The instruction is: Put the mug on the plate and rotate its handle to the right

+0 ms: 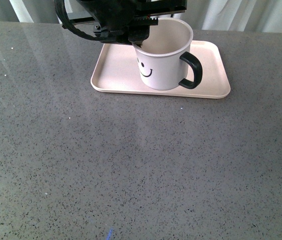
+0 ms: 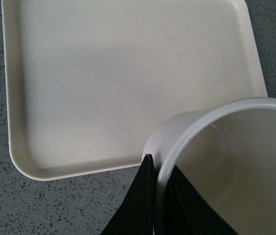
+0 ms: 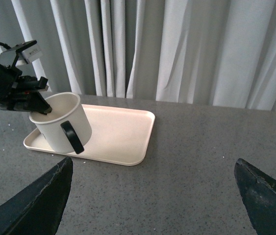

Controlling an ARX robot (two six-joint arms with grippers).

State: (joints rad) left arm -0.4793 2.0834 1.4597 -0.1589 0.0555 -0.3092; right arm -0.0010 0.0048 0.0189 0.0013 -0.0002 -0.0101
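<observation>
The cream-white mug (image 1: 161,62) with a black smiley face is held tilted just above the pale pink plate (image 1: 115,75). Its black handle (image 1: 192,70) points right and a little toward me. My left gripper (image 1: 136,41) is shut on the mug's rim at its left side, one finger inside and one outside. The left wrist view shows the rim (image 2: 169,149) pinched between my dark fingers (image 2: 145,196) over the plate's near edge (image 2: 54,169). The right wrist view shows the mug (image 3: 62,122), the handle (image 3: 73,137) and the plate (image 3: 123,139). My right gripper (image 3: 152,196) is open and empty.
The plate lies at the far middle of a grey speckled table (image 1: 130,165). Pale curtains (image 3: 177,49) hang behind the table's far edge. The left arm's black body and cables (image 1: 95,20) reach over the plate's far left corner.
</observation>
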